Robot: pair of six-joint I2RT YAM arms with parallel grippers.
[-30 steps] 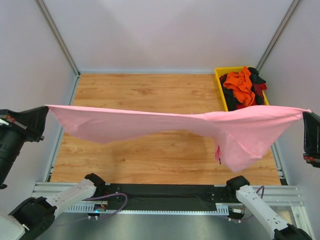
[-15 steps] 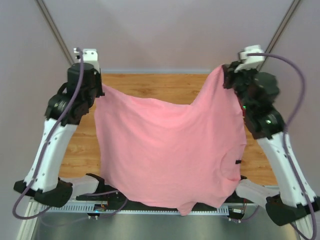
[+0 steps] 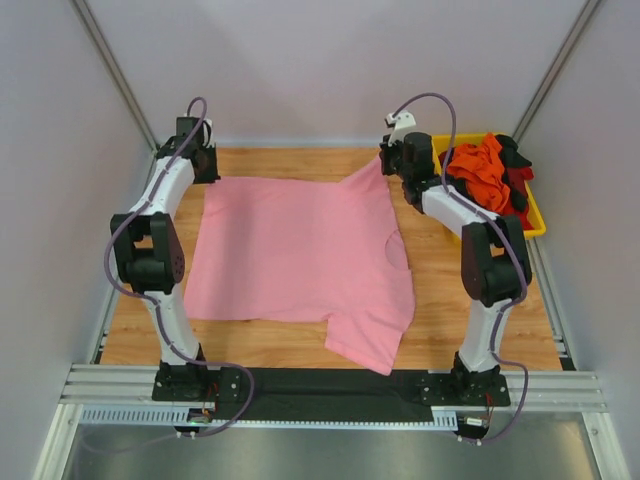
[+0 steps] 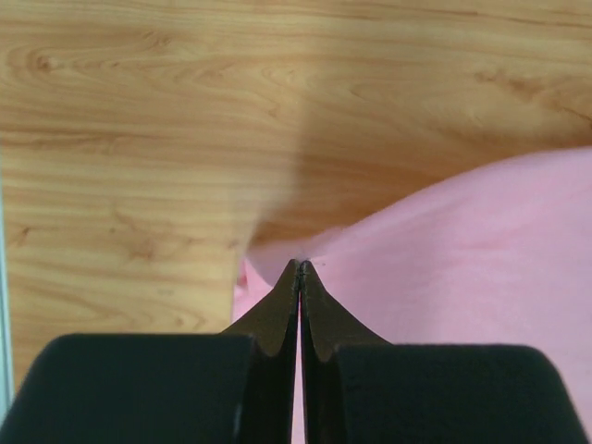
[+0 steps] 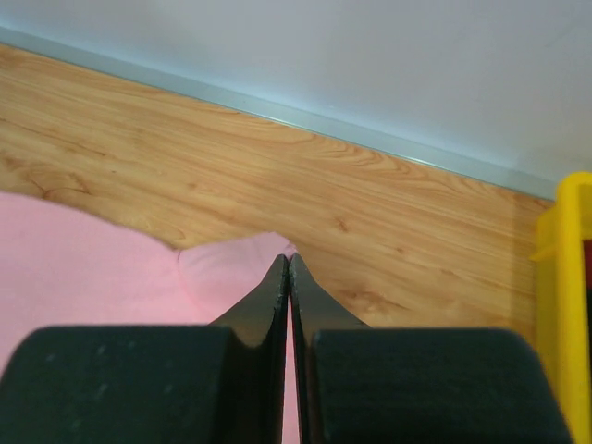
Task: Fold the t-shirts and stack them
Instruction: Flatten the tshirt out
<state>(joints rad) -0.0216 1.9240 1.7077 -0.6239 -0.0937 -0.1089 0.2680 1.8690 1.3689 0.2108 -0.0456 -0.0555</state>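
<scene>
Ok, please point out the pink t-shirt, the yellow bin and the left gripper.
pink t-shirt (image 3: 300,250), top external view, middle of its body
yellow bin (image 3: 452,140), top external view, its far rim
left gripper (image 4: 299,266), left wrist view, between its shut fingertips

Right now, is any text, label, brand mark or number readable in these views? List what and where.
None can be read in any view.
Pink t-shirt: plain, no print or tag showing.
Yellow bin: no marking visible.
Clothes in the bin: bunched up, no lettering to make out.
Wooden table: bare grain only.
</scene>
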